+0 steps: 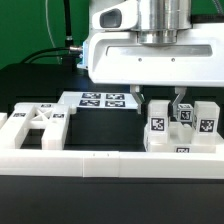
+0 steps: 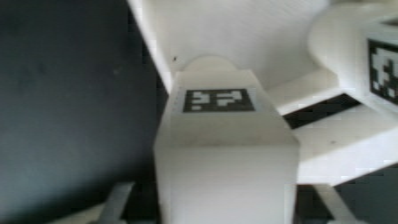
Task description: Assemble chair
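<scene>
The chair is in loose white parts. Three short square posts stand together at the exterior view's right: one [image 1: 157, 126], a middle one [image 1: 184, 117] and one [image 1: 206, 120]. My gripper [image 1: 180, 105] comes straight down onto the left post. In the wrist view a long white post [image 2: 221, 140] with a marker tag runs between my fingers [image 2: 119, 200], and the gripper [image 2: 222, 206] is shut on it. A ladder-like frame part [image 1: 35, 126] lies at the exterior view's left. Another tagged white part [image 2: 381, 62] sits close beside the held post.
The marker board [image 1: 101, 100] lies flat behind the parts, mid-table. A long low white border wall [image 1: 110, 160] runs along the front. The table top [image 2: 71, 100] is black. Dark cables hang at the back left [image 1: 62, 40].
</scene>
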`<state>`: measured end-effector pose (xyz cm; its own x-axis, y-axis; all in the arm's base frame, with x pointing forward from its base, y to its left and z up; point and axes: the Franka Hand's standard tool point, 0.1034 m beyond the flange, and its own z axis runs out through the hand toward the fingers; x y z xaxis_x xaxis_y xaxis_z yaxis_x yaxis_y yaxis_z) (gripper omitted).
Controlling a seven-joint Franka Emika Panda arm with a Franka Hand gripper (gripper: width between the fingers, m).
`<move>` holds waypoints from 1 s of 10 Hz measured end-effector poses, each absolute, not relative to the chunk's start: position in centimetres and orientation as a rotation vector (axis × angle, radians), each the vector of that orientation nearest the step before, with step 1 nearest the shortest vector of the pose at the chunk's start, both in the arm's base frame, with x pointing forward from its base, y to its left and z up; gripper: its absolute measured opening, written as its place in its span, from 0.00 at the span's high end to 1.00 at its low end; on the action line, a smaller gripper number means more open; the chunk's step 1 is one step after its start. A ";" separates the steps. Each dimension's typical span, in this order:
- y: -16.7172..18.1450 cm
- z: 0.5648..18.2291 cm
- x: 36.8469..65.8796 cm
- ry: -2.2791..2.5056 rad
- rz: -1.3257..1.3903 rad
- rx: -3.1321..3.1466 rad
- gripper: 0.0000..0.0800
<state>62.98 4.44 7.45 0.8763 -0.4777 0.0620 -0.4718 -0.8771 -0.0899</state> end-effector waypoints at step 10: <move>4.5 7.5 62.7 1.641 -0.041 -2.579 0.44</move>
<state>62.73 4.45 7.46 0.4244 -0.9052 -0.0229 -0.9029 -0.4212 -0.0857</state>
